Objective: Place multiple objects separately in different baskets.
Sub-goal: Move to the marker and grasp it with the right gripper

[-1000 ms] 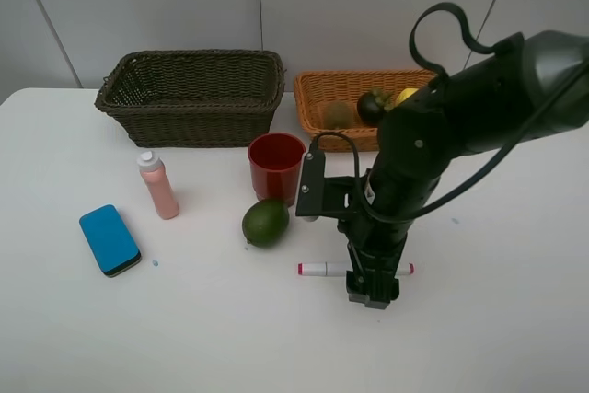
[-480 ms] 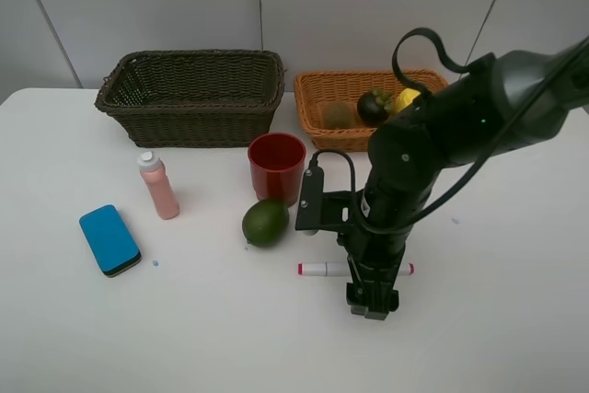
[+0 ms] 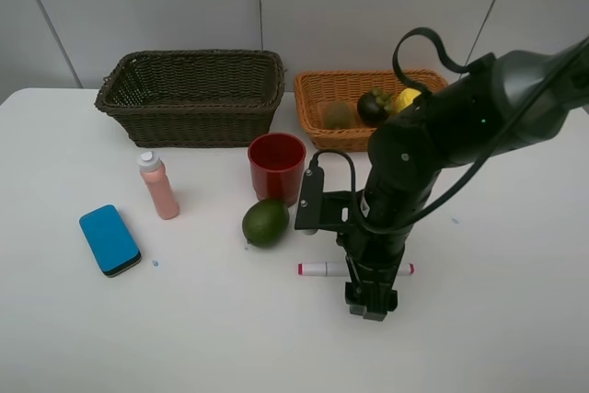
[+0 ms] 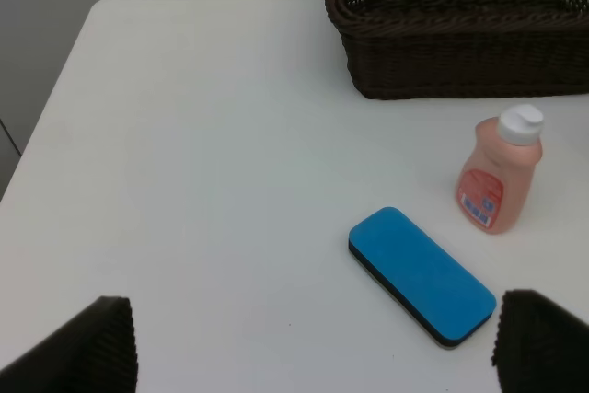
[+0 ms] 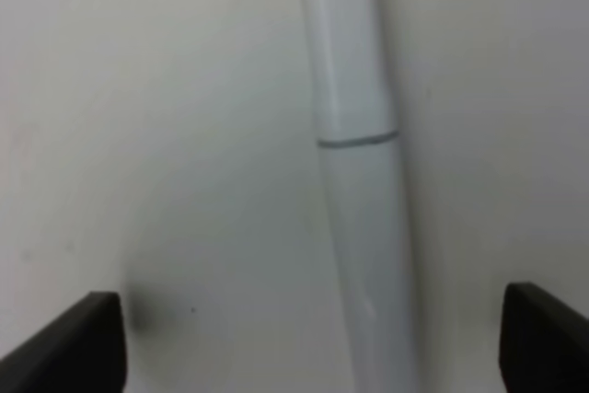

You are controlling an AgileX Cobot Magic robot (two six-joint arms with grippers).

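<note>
White marker: lies flat on the bench, between my right jaws.
Right gripper: jaws spread, one on each side, not pinching.
Left gripper: jaws spread, holding nothing.
My tip: I'd stay low and close on the middle.
Writing: bottle label is too small to read.

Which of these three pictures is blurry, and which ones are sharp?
Right wrist view: soft all over, the pen sits too close to the lens to look crisp. Left wrist view: sharp on the blue eraser and pink bottle, with only faint shadows. High view: clear and evenly lit, no harsh glare.
</note>
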